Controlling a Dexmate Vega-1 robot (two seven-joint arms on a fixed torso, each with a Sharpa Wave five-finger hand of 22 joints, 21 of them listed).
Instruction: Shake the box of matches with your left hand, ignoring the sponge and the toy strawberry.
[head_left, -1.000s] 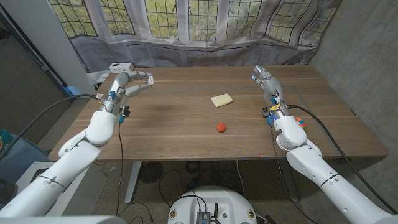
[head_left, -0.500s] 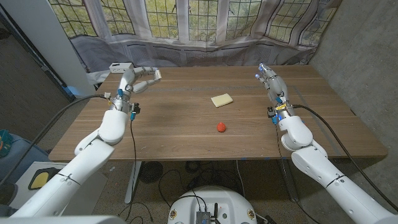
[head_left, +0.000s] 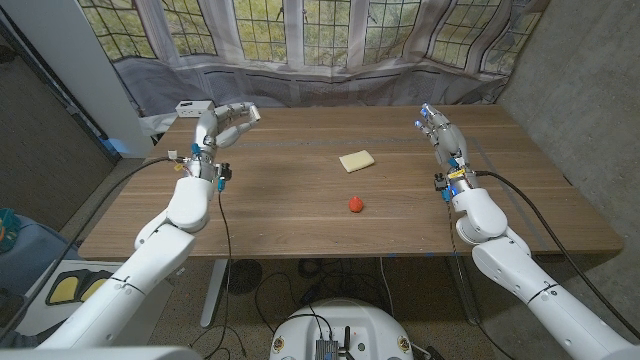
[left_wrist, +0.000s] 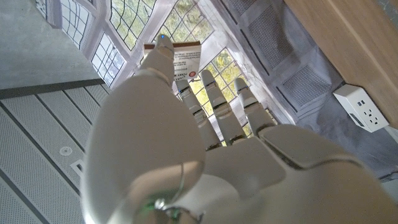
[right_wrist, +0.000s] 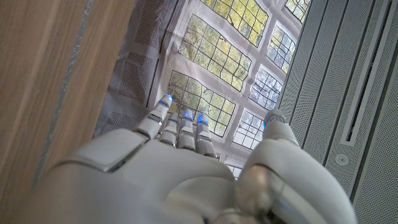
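Note:
My left hand (head_left: 228, 122) is raised above the table's far left corner and pinches the small matchbox (head_left: 252, 112) between thumb and fingers. In the left wrist view the matchbox (left_wrist: 184, 57) shows beyond the fingertips, white with printed text and a brown edge. My right hand (head_left: 442, 133) is held up over the right side of the wooden table (head_left: 280, 215), fingers extended and holding nothing. The yellow sponge (head_left: 356, 160) lies mid-table, and the red toy strawberry (head_left: 356, 204) sits nearer me.
A white power strip (head_left: 195, 107) sits at the far left table edge. Windows and a grey curtain run behind the table. Cables trail from both arms.
My left hand has swung right and farther from me with the matchbox in it. My right hand has drifted slightly right.

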